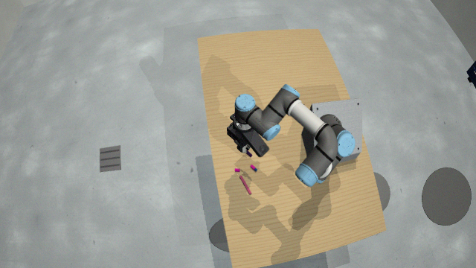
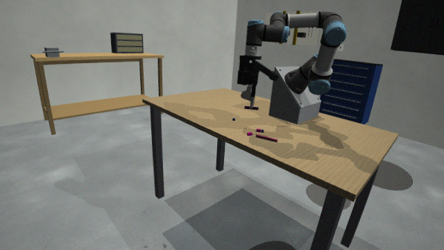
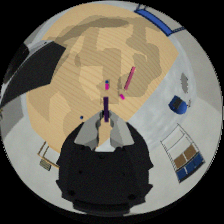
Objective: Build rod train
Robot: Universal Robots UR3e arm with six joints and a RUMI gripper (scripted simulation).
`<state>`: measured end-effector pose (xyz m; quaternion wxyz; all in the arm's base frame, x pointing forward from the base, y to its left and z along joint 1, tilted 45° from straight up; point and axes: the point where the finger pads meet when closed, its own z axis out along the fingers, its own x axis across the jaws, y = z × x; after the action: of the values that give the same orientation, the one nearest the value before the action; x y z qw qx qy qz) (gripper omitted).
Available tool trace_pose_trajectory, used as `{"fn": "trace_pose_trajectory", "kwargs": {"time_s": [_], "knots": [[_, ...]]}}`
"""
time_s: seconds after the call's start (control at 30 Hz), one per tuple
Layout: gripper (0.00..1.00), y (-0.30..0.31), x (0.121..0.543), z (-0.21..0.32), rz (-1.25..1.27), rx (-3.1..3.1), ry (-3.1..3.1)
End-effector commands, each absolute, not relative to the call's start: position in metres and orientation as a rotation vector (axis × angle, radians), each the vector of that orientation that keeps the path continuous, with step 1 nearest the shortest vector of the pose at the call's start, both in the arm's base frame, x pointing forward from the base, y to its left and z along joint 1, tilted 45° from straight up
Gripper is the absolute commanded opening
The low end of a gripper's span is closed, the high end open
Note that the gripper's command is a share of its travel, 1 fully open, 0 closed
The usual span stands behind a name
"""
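Note:
My gripper [image 1: 245, 150] [image 2: 252, 107] [image 3: 106, 110] is shut on a dark purple rod [image 1: 249, 153] [image 2: 247, 107] [image 3: 106, 106], which it holds level; the exact height above the table is hard to tell. A magenta rod [image 1: 253, 167] [image 2: 259, 130] [image 3: 107, 87] lies end to end with a blue rod [image 1: 255, 170] [image 2: 262, 131] [image 3: 107, 81], touching or nearly so. In the wrist view this pair is ahead of the purple rod, roughly in line with it. The long pink rod [image 1: 245, 185] [image 2: 266, 138] [image 3: 130, 78] lies apart at an angle.
A second magenta rod [image 1: 237, 170] [image 2: 250, 133] [image 3: 122, 96] lies near one end of the pink rod. A second blue rod [image 2: 234, 119] [image 3: 81, 117] lies alone to the left of the gripper in the wrist view; it is hidden in the top view.

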<state>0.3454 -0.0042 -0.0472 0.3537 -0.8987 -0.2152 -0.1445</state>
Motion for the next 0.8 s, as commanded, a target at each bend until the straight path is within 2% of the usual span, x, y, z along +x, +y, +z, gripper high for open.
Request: {"fn": "trace_pose_trajectory", "kwargs": {"time_s": [0.0, 0.33, 0.77], "knots": [[0.0, -0.005, 0.346, -0.047, -0.384, -2.323, -0.568], [0.0, 0.002, 0.347, -0.054, -0.383, -2.322, -0.566], [0.0, 0.039, 0.352, -0.091, -0.382, -2.322, -0.566]]}}
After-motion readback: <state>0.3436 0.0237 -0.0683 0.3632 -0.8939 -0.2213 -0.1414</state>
